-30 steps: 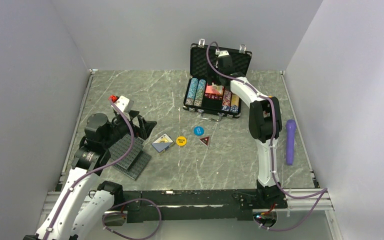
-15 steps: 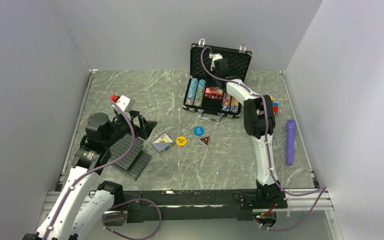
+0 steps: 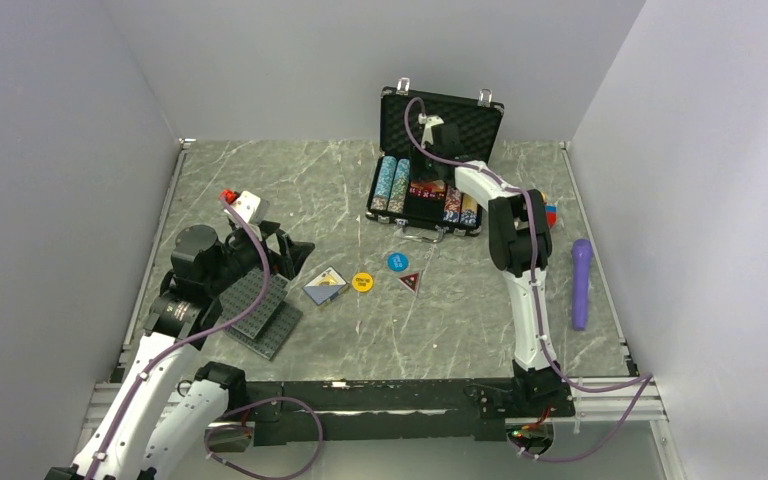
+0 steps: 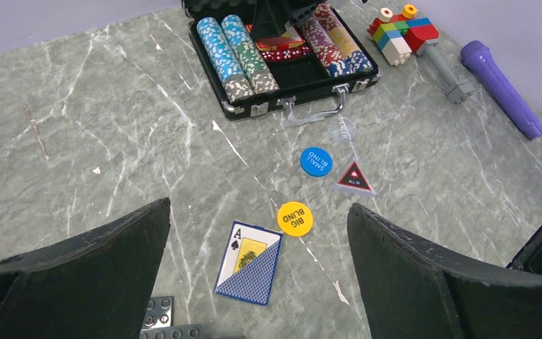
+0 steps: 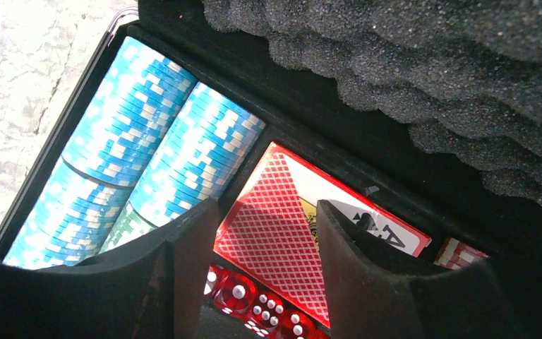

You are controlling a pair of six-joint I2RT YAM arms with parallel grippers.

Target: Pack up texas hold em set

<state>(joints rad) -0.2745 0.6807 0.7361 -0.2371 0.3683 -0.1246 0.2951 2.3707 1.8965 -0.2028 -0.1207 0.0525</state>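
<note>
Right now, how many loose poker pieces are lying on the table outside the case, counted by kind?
Round buttons: 3, namely the blue button, the yellow button and the clear dealer button
Triangular button: 1
Blue-backed card pack: 1
Total: 5

Bright, even light; soft shadows

**On the grey table (image 3: pixel 290 190)**

The open black case (image 4: pixel 275 99) sits at the back. In front lie 1 blue button (image 4: pixel 316 161), 1 yellow button (image 4: pixel 295 218), 1 red triangle (image 4: pixel 353 178) and 1 card pack (image 4: pixel 248 263) — grey studded plates (image 3: pixel 257 310) lie left, toy blocks (image 4: pixel 400 34) and a purple torch (image 4: pixel 502 87) right.
</note>
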